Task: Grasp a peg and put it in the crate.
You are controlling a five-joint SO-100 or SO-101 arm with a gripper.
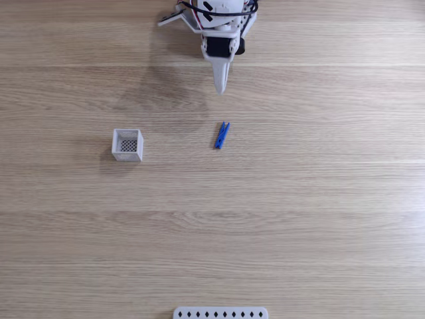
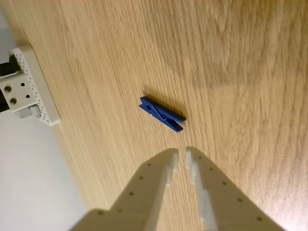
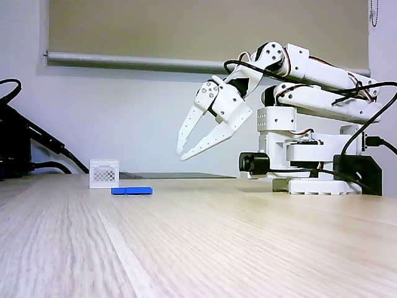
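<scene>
Nearest the lens in the wrist view: two white fingers of the claw, tips a narrow slit apart, gripping nothing. Just beyond the tips, flat on the wooden counter, the bright-blue peg, lying aslant. At the left counter edge in that view, a white perforated strip.

Seen from above in a fixed view: claw pointing down the picture from the arm at the top edge, hanging above the boards. Peg a little below the tip, near the middle of the counter, tilted slightly off the vertical. Well to its left, the small white crate, upright, open on top, dark mesh bottom bare. At the bottom edge, the perforated strip.

From the low fixed view: claw raised clear of the counter, angled downward to the left, fingers nearly together. Peg lying flat below and left of the tips. Crate standing behind it, apart from it. Black cables at the left edge.
</scene>
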